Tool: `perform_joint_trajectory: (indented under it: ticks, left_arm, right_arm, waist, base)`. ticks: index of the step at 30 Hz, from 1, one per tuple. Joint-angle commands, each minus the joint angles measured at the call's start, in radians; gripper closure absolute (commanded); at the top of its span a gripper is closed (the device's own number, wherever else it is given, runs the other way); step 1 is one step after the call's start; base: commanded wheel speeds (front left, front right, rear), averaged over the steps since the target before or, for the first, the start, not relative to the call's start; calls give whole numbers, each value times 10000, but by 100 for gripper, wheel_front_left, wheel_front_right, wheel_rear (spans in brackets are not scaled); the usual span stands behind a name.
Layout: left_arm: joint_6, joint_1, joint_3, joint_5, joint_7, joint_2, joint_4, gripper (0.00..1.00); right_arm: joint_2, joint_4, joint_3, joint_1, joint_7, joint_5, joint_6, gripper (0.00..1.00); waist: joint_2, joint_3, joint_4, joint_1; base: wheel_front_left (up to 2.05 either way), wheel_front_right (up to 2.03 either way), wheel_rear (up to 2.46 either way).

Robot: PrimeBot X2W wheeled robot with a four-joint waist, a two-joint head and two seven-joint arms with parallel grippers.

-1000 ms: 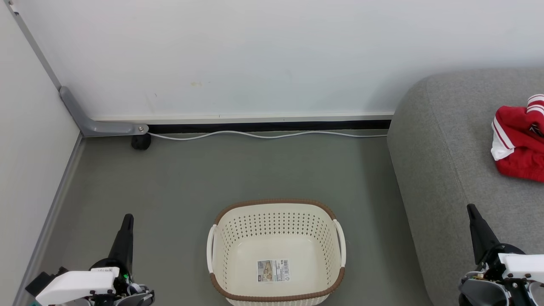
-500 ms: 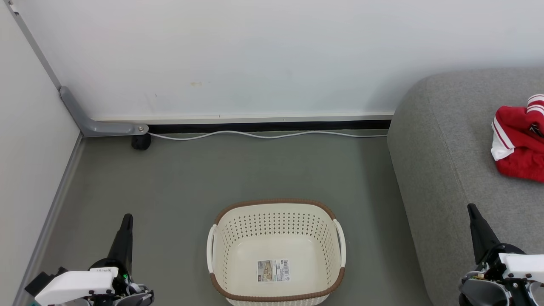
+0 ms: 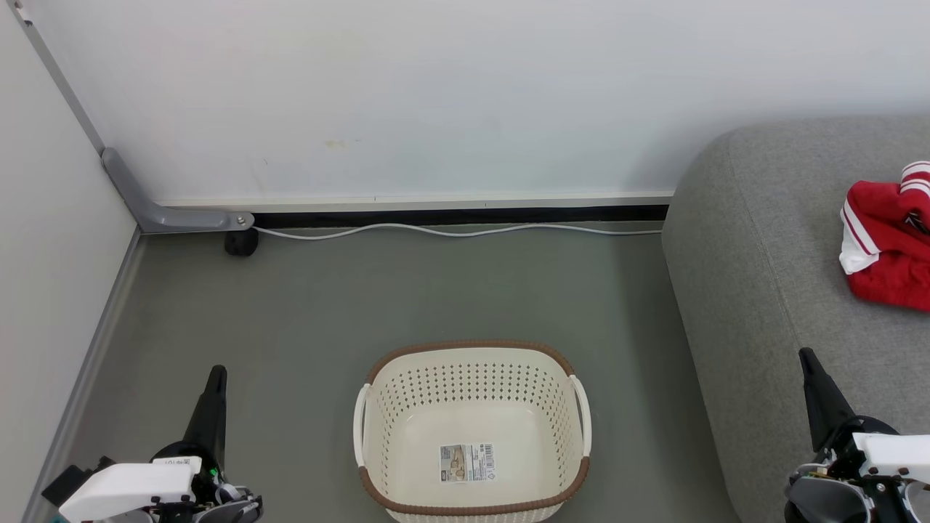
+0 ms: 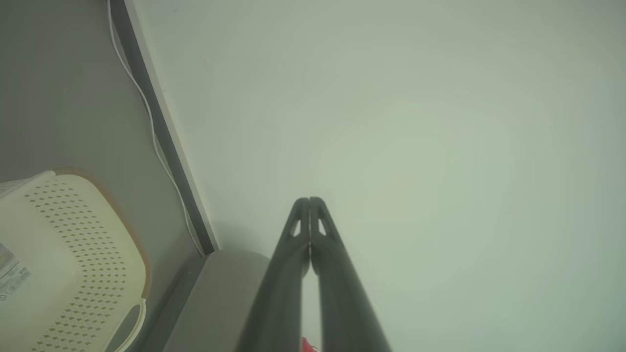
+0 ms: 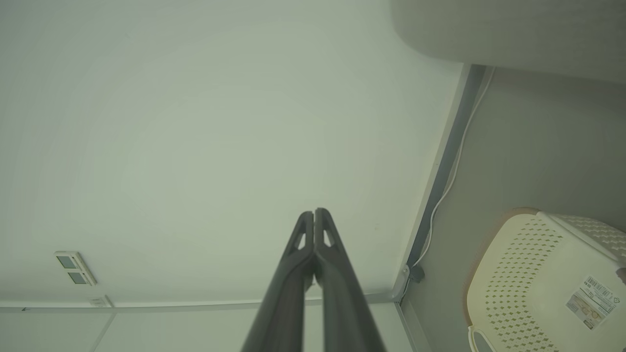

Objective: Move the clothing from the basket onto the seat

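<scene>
Basket (image 3: 472,346) empty, clothing (image 3: 886,250) heaped on the seat (image 3: 755,247) well in from its rounded edge, left gripper (image 3: 217,373) and right gripper (image 3: 805,356) clenched on nothing: the likeliest slip is the right gripper swinging and dragging fabric off.

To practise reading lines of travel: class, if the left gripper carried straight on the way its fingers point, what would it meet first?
Probably the white wall: the left gripper, shut, aims at it, with nothing visible between.
</scene>
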Motion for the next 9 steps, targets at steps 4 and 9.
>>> perform_joint_trajectory:
  ticks: [4, 9]
  left_arm:
    - [-12, -574, 331, -7, 35, 114, -285, 100]
    - [-12, -575, 336, -3, 39, 111, -285, 100]
  right_arm:
    - [-100, -309, 161, -159, 80, 111, 44, 100]
    - [-100, -309, 162, -159, 80, 111, 44, 100]
  waist:
    - [-1, 0, 0, 0]
    - [-1, 0, 0, 0]
  base:
    - [0, 0, 0]
    - [0, 0, 0]
